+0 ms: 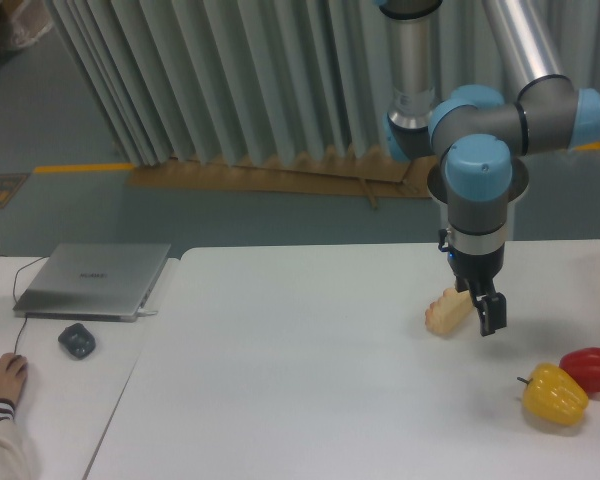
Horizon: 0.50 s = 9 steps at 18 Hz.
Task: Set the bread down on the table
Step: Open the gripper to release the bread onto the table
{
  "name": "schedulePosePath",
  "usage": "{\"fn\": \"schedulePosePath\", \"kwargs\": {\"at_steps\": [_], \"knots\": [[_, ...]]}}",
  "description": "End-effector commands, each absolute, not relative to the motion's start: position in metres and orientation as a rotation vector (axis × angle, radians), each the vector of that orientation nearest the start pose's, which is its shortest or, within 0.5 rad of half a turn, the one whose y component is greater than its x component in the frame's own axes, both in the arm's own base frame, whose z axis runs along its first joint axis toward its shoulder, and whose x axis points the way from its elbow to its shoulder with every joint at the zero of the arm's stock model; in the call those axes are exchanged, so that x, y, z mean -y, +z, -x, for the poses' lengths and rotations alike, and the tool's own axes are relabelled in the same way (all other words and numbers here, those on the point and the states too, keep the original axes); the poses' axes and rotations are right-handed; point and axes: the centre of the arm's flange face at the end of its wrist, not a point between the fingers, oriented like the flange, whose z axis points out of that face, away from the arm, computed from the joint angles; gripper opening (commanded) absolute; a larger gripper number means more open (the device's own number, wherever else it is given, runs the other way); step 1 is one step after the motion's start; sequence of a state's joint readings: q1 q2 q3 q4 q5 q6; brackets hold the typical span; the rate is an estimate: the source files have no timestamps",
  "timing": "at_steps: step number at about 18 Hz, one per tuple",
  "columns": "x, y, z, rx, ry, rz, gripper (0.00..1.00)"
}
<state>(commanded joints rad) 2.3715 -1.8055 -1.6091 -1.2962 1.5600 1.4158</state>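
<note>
The bread (446, 312), a small pale tan ridged piece, shows against the white table (300, 380) at its right side. My gripper (478, 314) points straight down and is wide open, with the bread let go. The bread shows to the left of the dark fingers (488, 314). Whether the bread's low left end touches the tabletop cannot be told from this view.
A yellow pepper (554, 394) and a red pepper (588, 367) lie to the front right of the gripper. On the narrower desk at left are a closed laptop (92, 279), a mouse (76, 340) and a person's hand (2, 378).
</note>
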Motion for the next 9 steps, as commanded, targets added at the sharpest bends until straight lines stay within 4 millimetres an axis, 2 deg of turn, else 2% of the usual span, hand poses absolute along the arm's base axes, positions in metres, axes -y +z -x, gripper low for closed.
{"fn": "schedulePosePath", "kwargs": {"at_steps": [9], "knots": [[-0.4965, 0.3723, 0.3236, -0.944, -0.001, 2.980, 1.00]]}}
